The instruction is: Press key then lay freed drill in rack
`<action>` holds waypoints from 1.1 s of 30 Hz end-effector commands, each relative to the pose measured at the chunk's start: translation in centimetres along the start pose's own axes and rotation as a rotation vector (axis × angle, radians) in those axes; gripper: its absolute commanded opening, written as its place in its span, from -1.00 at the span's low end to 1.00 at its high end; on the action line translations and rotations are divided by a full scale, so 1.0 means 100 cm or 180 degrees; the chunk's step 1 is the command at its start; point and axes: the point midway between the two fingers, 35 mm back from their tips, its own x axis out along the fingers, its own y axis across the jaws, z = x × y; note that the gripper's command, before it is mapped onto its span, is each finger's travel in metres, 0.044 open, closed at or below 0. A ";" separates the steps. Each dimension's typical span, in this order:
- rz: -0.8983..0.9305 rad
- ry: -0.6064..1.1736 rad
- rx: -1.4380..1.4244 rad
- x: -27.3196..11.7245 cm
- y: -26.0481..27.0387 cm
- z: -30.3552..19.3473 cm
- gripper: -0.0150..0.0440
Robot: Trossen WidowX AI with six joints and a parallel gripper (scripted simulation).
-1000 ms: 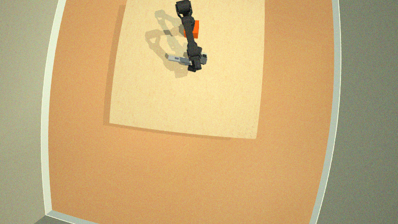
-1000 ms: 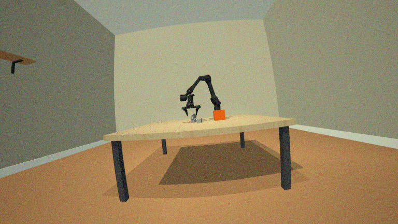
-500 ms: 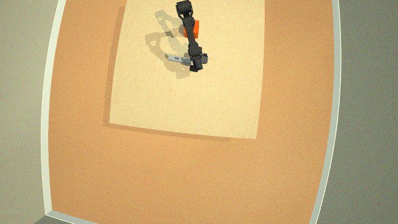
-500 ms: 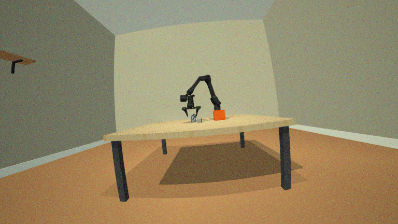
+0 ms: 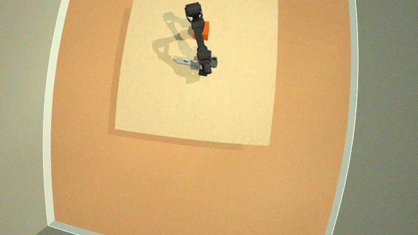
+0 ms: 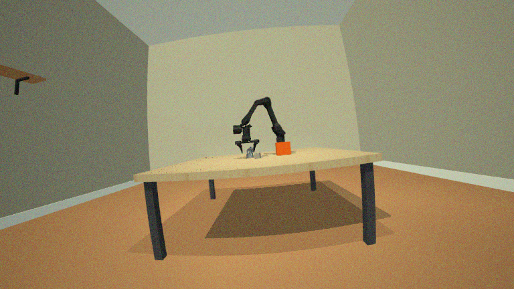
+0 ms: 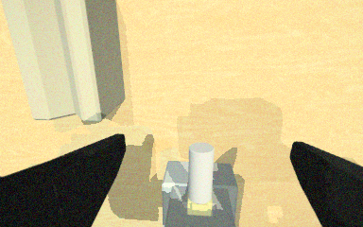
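Note:
The drill (image 7: 201, 172) is a white rod with a yellow collar at one end of the grey holder (image 5: 181, 61) (image 6: 249, 154) (image 7: 174, 218). A small dark part (image 5: 185, 61), likely the key, shows on the holder in the overhead view; it is out of the wrist view. The pale grooved rack (image 7: 47, 61) (image 6: 258, 155) lies to the upper left in the wrist view; the arm mostly hides it in the overhead view. My gripper (image 7: 205, 145) (image 6: 247, 152) is open and empty. It hangs low over the holder's end, its fingers to either side of the rod.
An orange box (image 5: 205, 32) (image 6: 283, 148) stands at the arm's base, on the wooden table (image 5: 191, 106) (image 6: 322, 164). The arm (image 5: 200, 39) (image 6: 274, 115) arches over from the base and covers part of the holder from above.

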 end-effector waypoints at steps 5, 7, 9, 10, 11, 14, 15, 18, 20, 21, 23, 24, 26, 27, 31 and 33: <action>0.0016 0.0006 -0.0015 0.014 0.001 -0.004 1.00; 0.0016 0.0006 -0.0015 0.017 0.002 -0.005 1.00; 0.0016 0.0007 -0.0015 0.020 0.002 -0.006 1.00; 0.0016 0.0007 -0.0015 0.021 0.002 -0.006 1.00; 0.0016 0.0007 -0.0015 0.023 0.002 -0.007 1.00; 0.0016 0.0008 -0.0015 0.027 0.003 -0.008 1.00; 0.0017 0.0008 -0.0015 0.029 0.003 -0.009 1.00; 0.0005 0.0001 0.0001 0.026 0.002 -0.008 0.91; 0.0005 0.0001 0.0001 0.026 0.002 -0.008 0.73; 0.0005 0.0001 0.0001 0.026 0.002 -0.008 0.64; 0.0005 0.0001 0.0001 0.026 0.002 -0.008 0.47; 0.0005 0.0001 0.0001 0.026 0.002 -0.008 0.38; 0.0005 0.0001 0.0001 0.026 0.002 -0.008 0.20; 0.0005 0.0001 0.0001 0.026 0.002 -0.008 0.11; 0.0005 0.0001 0.0001 0.026 0.002 -0.008 -0.25; 0.0005 0.0001 0.0001 0.026 0.002 -0.008 -0.36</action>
